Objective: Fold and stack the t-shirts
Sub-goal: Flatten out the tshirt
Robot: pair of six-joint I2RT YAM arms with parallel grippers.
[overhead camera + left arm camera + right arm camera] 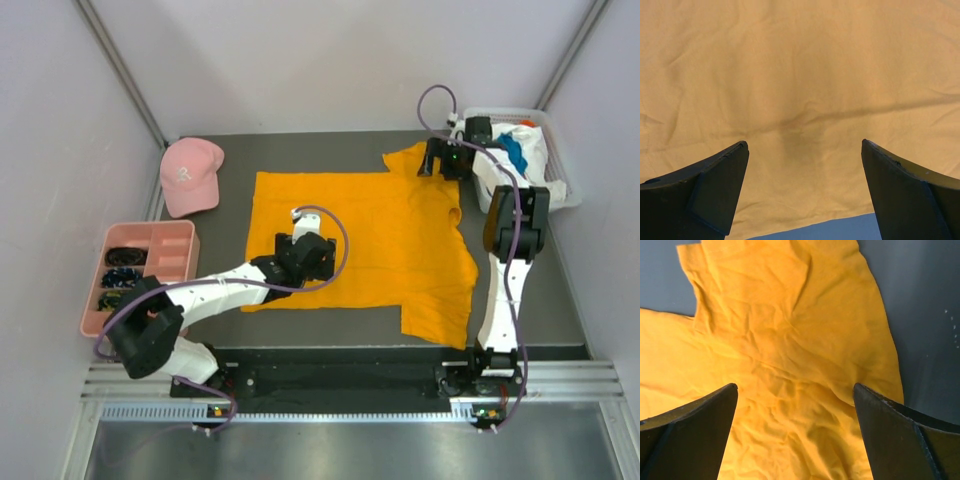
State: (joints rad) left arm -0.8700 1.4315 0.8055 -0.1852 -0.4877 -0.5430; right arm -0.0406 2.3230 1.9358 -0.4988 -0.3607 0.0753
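1. Orange-yellow t-shirt (380, 240) lies spread flat on the counter (545, 285), beneath the left gripper (804, 144) and the right gripper (795, 386).
2. Pink tray (172, 238) and pink cap (190, 175) sit well to the left of the left gripper, off the shirt.
3. Left gripper is over the shirt's near-left part, jaws wide, nothing between them.
4. Right gripper is above the far-right sleeve, jaws spread wide, holding nothing.
5. White basket (572, 195), just right of the right gripper, holds teal-blue cloth (514, 152) and white cloth (538, 150).
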